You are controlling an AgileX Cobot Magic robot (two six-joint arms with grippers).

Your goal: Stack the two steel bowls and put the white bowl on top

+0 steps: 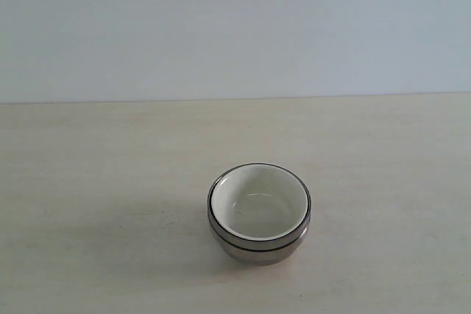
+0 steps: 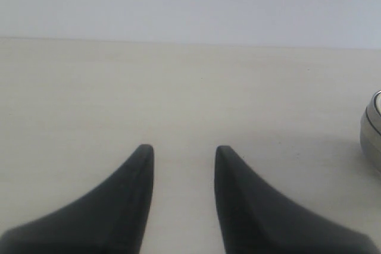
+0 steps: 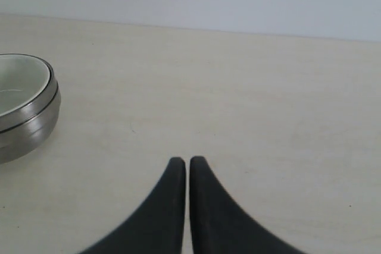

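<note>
No text, label, brand, number or sign legible in any view. Nothing printed or stamped on white bowl (image 1: 259,209), steel bowls (image 1: 250,250), table (image 1: 96,182) or wall (image 1: 221,27).

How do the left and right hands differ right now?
The left hand is open, fingers apart; the right hand is shut, fingers touching. The left hand's view catches only a sliver of the bowls; the right hand's shows about half. Both are empty and clear of the bowls.
</note>
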